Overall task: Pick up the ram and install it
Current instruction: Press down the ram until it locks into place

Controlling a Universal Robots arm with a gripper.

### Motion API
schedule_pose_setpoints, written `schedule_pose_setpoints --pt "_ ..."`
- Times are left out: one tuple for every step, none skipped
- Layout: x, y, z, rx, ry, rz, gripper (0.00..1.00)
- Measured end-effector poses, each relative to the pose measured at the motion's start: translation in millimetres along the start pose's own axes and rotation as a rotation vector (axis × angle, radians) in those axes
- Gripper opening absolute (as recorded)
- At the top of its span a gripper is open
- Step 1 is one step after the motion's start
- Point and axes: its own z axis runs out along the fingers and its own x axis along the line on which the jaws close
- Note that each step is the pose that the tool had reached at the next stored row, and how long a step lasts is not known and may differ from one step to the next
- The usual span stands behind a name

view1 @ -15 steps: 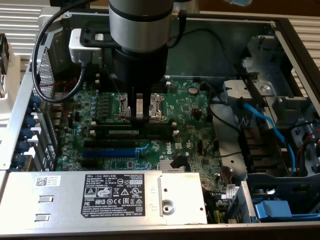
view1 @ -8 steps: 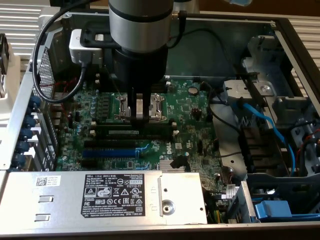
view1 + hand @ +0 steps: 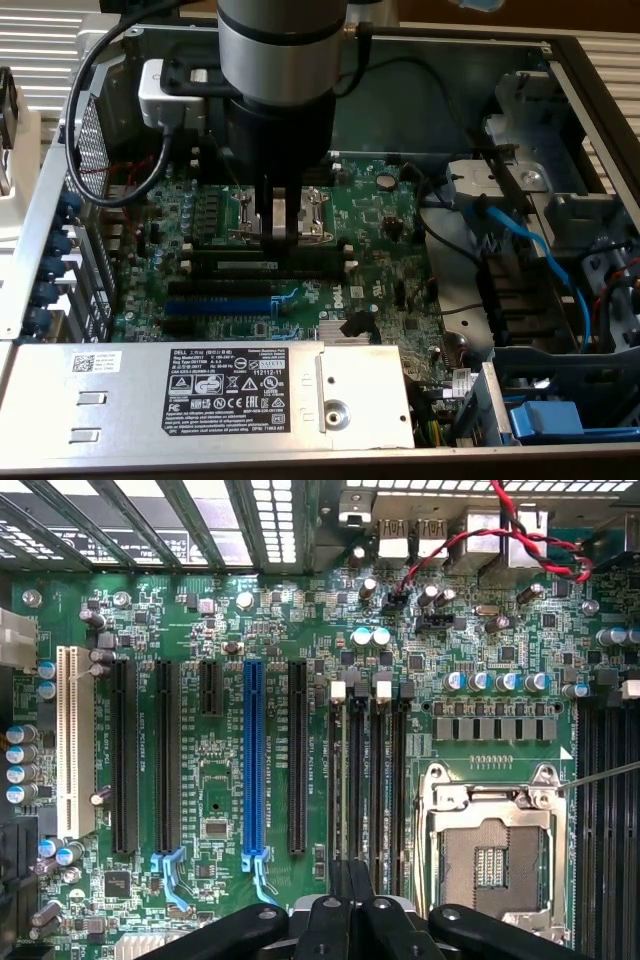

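Gripper (image 3: 278, 226) fingers pressed together, hovering low over the black memory slots (image 3: 270, 262) on the motherboard (image 3: 385, 235). Ram (image 3: 262, 266) seems seated in a slot directly under the fingertips; CPU socket (image 3: 280, 212) just beyond.

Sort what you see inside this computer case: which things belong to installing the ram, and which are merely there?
Part of the job:
- gripper, shut
- ram, upright on the board just beneath the gripper
- black memory slots

Merely there:
- blue expansion slot
- processor socket
- blue cable
- power supply
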Motion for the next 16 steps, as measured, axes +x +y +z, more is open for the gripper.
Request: schedule_pose_setpoints --pt "0.1 0.1 0.3 0.0001 0.0 0.0 0.1" --pt "0.1 0.1 0.4 0.0 0.0 0.0 0.1" --pt "0.0 0.3 0.6 0.0 0.0 -0.001 0.1" --pt "0.0 0.4 0.7 0.0 0.0 -0.001 0.1" --pt "0.1 0.4 0.8 0.0 0.0 -0.001 0.1" --pt "0.1 0.5 0.9 0.0 -0.0001 -0.002 0.1" --pt "0.1 0.5 1.0 0.0 -0.0001 -0.002 0.1" --pt "0.1 0.6 1.0 0.0 -0.0001 -0.002 0.1" --pt "0.1 0.6 1.1 -0.0002 0.0 -0.003 0.1" --pt "0.1 0.6 1.4 -0.0001 -0.0001 -0.003 0.1" --pt "0.1 0.6 1.6 -0.0001 -0.0001 -0.003 0.1" --pt "0.1 0.6 2.1 0.0001 -0.0002 -0.003 0.1" --pt "0.1 0.6 2.3 0.0 0.0 -0.003 0.1" --pt "0.1 0.6 2.6 -0.0002 0.0002 -0.003 0.1" --pt "0.2 0.6 2.8 -0.0003 0.0003 -0.004 0.1" --pt "0.2 0.6 2.9 -0.0004 0.0004 -0.004 0.1"
